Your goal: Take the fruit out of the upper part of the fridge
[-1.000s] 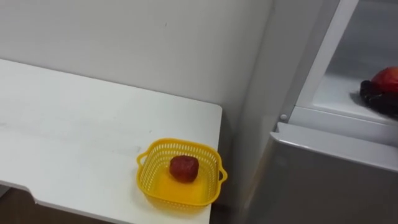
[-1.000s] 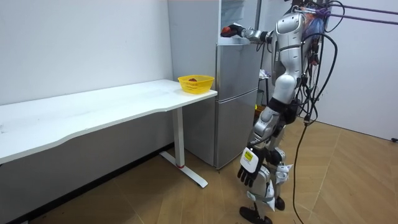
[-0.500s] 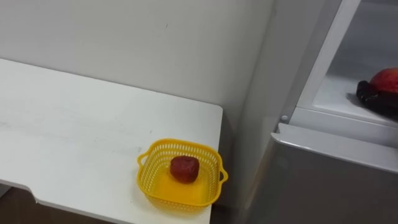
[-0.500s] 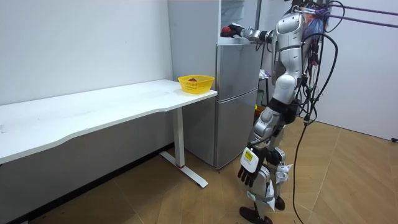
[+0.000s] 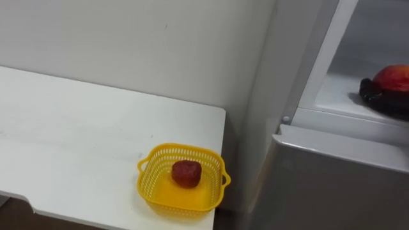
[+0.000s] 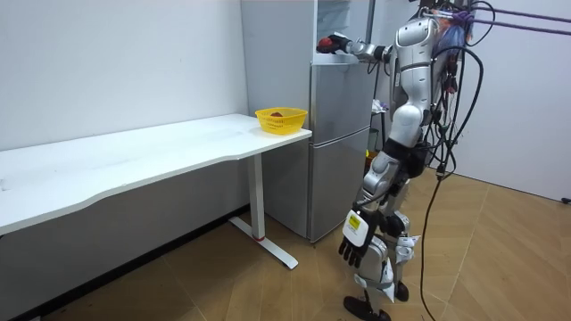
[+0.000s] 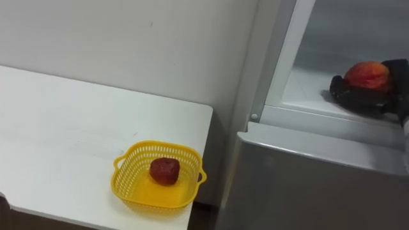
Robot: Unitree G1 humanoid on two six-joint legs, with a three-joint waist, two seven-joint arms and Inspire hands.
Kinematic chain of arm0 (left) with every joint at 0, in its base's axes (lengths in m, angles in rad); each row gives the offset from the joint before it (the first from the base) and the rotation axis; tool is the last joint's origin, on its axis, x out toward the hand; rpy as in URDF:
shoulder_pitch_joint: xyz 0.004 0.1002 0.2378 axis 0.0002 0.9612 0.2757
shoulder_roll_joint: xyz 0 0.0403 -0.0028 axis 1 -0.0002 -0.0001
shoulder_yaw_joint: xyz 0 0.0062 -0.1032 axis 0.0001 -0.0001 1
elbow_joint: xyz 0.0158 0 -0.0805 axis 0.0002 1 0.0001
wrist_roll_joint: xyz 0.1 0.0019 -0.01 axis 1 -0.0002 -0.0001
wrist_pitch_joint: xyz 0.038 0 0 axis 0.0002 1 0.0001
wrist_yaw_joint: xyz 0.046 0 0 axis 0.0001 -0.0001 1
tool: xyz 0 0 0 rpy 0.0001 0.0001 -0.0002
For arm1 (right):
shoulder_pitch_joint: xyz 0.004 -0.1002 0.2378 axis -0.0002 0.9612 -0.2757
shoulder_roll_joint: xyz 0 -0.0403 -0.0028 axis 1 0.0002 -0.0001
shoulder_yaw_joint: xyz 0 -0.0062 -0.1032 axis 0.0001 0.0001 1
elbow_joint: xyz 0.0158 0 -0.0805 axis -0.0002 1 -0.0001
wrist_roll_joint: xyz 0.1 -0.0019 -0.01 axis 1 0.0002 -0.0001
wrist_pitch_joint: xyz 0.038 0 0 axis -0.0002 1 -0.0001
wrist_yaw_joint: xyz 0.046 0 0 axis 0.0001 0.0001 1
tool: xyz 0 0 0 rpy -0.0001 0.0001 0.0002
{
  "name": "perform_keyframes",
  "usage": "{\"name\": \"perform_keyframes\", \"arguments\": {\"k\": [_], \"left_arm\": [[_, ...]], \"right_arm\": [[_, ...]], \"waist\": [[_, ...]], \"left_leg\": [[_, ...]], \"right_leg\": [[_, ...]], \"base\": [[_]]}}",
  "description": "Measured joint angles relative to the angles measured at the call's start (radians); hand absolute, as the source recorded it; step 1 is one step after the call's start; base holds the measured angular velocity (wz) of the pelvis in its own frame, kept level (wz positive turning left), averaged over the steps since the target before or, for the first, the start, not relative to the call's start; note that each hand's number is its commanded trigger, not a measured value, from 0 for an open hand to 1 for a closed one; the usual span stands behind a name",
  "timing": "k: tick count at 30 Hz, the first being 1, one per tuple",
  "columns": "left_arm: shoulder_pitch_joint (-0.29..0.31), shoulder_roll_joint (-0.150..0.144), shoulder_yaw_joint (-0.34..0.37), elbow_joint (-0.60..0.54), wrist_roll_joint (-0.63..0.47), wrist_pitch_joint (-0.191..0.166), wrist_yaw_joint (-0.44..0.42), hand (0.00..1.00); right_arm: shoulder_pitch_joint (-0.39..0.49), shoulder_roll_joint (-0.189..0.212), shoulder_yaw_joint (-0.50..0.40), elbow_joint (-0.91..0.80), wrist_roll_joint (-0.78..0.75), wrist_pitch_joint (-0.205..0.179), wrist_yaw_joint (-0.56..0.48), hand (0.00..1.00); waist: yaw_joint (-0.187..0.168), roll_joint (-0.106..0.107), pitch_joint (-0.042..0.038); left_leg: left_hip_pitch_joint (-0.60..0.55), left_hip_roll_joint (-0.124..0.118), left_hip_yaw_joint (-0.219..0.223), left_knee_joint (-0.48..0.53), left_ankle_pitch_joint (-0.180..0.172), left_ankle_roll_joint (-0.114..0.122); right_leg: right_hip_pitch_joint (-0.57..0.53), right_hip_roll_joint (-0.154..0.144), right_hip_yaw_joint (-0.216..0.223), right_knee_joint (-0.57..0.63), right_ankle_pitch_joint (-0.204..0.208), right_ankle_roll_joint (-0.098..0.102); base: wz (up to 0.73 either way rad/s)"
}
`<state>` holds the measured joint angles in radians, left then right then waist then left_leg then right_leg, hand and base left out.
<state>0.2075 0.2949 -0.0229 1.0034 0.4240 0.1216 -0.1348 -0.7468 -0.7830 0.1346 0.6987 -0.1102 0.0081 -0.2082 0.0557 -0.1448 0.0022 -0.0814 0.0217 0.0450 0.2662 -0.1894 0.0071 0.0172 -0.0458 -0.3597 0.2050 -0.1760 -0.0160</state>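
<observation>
My right hand (image 7: 359,96) reaches into the open upper fridge compartment (image 7: 300,86) and is shut on a red-orange fruit (image 7: 366,74), its dark fingers cupping the fruit from below just above the white shelf. The eye views show the same hand (image 5: 383,101) and fruit (image 5: 393,76) at the right edge. In the room view I stand in front of the fridge (image 6: 339,143) with that arm raised to its top section (image 6: 335,42). My left hand (image 6: 354,242) hangs open beside my leg.
A yellow basket (image 5: 153,191) holding a dark red fruit (image 5: 186,173) sits at the near right corner of the white table (image 5: 77,140), beside the fridge. The grey lower fridge door (image 5: 332,185) is closed below the open compartment.
The eye view has shifted slightly, so the camera moved. My right hand with the fruit has edged a little towards the compartment's front; the basket stays put.
</observation>
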Motion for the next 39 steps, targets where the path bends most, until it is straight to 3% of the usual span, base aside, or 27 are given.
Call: {"name": "perform_keyframes", "arguments": {"k": [3, 7, 11, 13, 17, 26, 29, 33, 39], "left_arm": [[0.001, 0.000, 0.003, -0.002, 0.001, -0.004, 0.018, 0.00], [-0.001, -0.002, 0.011, -0.001, 0.001, -0.006, 0.049, 0.00], [-0.009, -0.015, 0.011, 0.007, 0.001, -0.006, 0.082, 0.00], [-0.018, -0.019, 0.014, 0.021, 0.002, -0.006, 0.084, 0.00], [-0.008, -0.043, 0.032, 0.057, 0.000, -0.006, 0.084, 0.00], [-0.037, -0.045, 0.025, 0.065, 0.000, -0.023, 0.085, 0.00], [-0.042, -0.046, 0.019, 0.072, 0.000, -0.039, 0.085, 0.00], [-0.046, -0.045, 0.019, 0.070, 0.000, -0.041, 0.084, 0.00], [-0.066, -0.046, 0.011, 0.078, 0.000, -0.042, 0.080, 0.00]], "right_arm": [[0.035, 0.002, -0.006, -0.084, -0.001, 0.003, 0.000, 1.00], [0.132, 0.083, -0.087, -0.272, -0.015, 0.004, -0.022, 1.00], [0.200, 0.102, -0.090, -0.375, -0.058, 0.004, -0.051, 1.00], [0.254, 0.134, -0.123, -0.459, -0.101, -0.006, -0.065, 1.00], [0.292, 0.163, -0.156, -0.560, -0.100, -0.006, -0.094, 1.00], [0.368, 0.165, -0.189, -0.774, -0.200, -0.023, -0.173, 1.00], [0.439, 0.204, -0.190, -0.890, -0.270, -0.044, -0.174, 1.00], [0.474, 0.209, -0.189, -1.021, -0.327, -0.051, -0.168, 1.00], [0.474, 0.252, -0.148, -1.098, -0.439, -0.061, -0.141, 1.00]], "waist": [[-0.004, 0.000, -0.0021], [-0.023, 0.010, -0.0076], [-0.022, 0.038, -0.0078], [-0.022, 0.056, -0.0057], [-0.027, 0.080, -0.0109], [-0.029, 0.065, -0.0037], [-0.029, 0.055, -0.0095], [-0.027, 0.054, -0.0100], [-0.022, 0.044, -0.0018]], "left_leg": [[0.005, 0.001, 0.009, 0.001, 0.000, 0.000], [0.007, 0.001, 0.005, 0.007, 0.000, 0.000], [0.026, -0.002, 0.010, 0.001, 0.000, 0.001], [0.042, -0.001, 0.018, -0.015, 0.001, 0.002], [0.058, 0.000, 0.039, -0.031, 0.005, 0.001], [0.072, -0.001, 0.052, -0.034, 0.007, -0.002], [0.074, -0.001, 0.059, -0.044, 0.007, -0.002], [0.077, -0.002, 0.061, -0.053, 0.007, -0.002], [0.079, 0.003, 0.065, -0.056, 0.007, -0.002]], "right_leg": [[0.001, 0.000, 0.002, 0.000, 0.000, 0.000], [0.010, -0.002, -0.002, -0.001, 0.000, 0.000], [0.024, -0.005, 0.000, -0.001, 0.000, 0.000], [0.032, -0.004, 0.006, -0.001, 0.000, 0.000], [0.035, -0.006, 0.036, 0.000, 0.000, 0.000], [0.034, -0.002, 0.053, -0.004, -0.004, -0.004], [0.033, -0.001, 0.056, -0.016, -0.004, -0.003], [0.033, -0.002, 0.056, -0.019, -0.005, -0.001], [0.033, -0.002, 0.056, -0.015, -0.005, -0.001]], "base": [[-0.07], [0.06], [0.00], [-0.07], [-0.19], [-0.05], [-0.04], [0.00], [-0.01]]}}
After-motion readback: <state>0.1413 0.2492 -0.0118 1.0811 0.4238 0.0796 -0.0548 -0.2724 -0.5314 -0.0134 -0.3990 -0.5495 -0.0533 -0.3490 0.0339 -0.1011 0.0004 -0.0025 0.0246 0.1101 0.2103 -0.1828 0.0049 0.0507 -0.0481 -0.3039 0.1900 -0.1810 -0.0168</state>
